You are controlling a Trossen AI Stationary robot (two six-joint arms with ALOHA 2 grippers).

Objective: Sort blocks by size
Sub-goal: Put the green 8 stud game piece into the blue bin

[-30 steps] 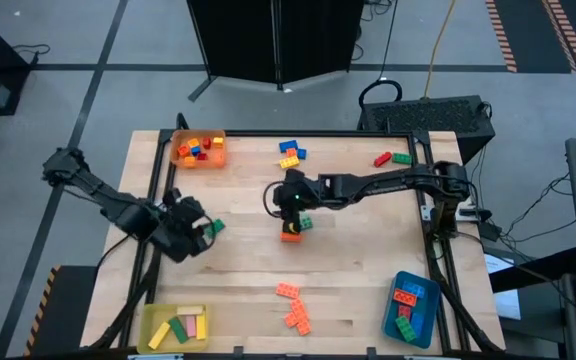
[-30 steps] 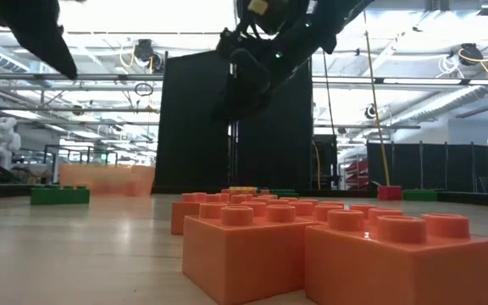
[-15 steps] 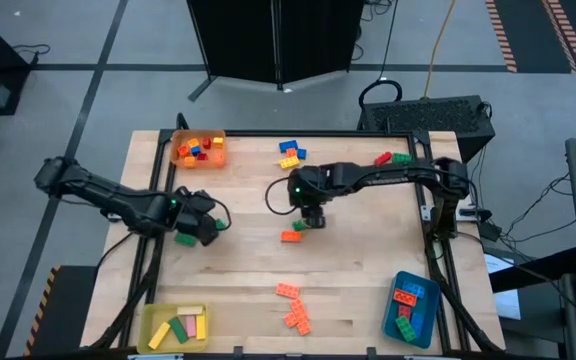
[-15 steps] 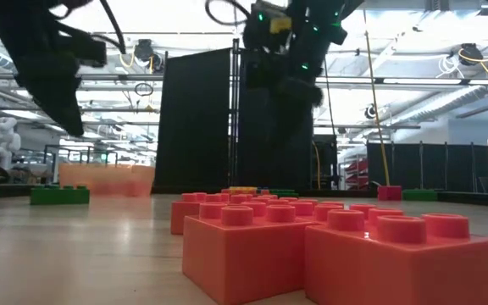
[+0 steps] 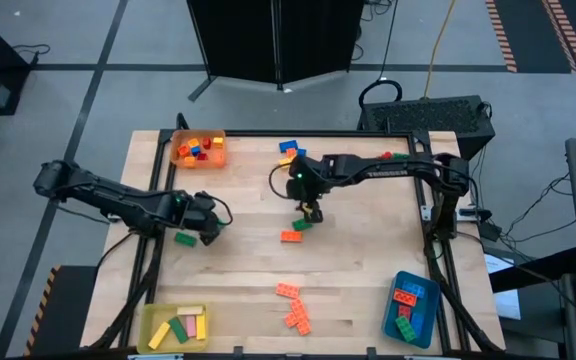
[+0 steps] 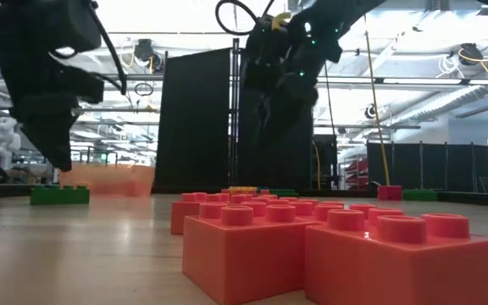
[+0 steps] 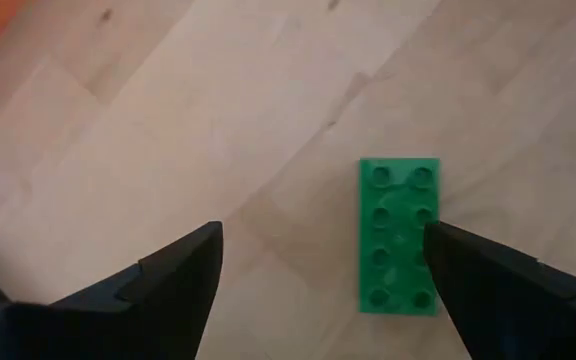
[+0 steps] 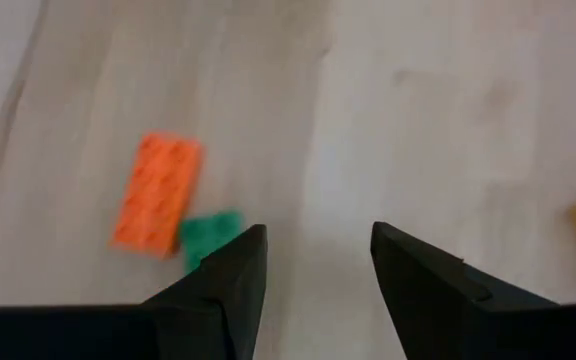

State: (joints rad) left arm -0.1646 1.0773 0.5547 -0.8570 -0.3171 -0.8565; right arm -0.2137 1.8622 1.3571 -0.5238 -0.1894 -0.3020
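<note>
Low view is blurring both arms into dark shapes. The left gripper (image 7: 318, 290) is hovering with fingers spread wide, empty, over a green block (image 7: 399, 236) lying flat on the table (image 5: 238, 265). The right gripper (image 8: 313, 275) is hanging partly open, holding nothing, beside an orange block (image 8: 158, 194).

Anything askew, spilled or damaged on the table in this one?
Nothing stands out. Loose blocks, such as the green block under the open left end effector, lie flat; none look damaged.
</note>
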